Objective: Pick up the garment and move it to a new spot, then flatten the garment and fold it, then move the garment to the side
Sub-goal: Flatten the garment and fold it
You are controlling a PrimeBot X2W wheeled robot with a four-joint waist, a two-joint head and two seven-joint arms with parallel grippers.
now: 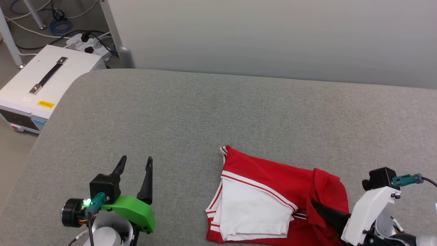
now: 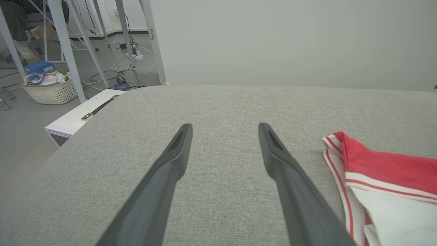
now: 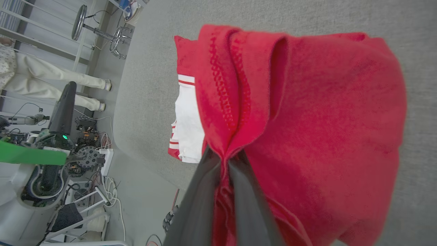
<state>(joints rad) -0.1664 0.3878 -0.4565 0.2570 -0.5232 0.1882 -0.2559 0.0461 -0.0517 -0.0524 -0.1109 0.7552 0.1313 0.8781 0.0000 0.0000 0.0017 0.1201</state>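
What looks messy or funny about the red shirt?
The garment is bunched into a rumpled hump at its right end, pinched in the shut right hand. The rest lies folded flat with a white sleeve on top. Nothing looks torn or spilled.

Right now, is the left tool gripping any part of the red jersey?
No, the left tool stands open above the grey surface, apart from the garment.

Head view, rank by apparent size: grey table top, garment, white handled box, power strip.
1. grey table top
2. garment
3. white handled box, somewhat smaller on screen than the garment, but it sits farther away, so their real order is unsure
4. power strip
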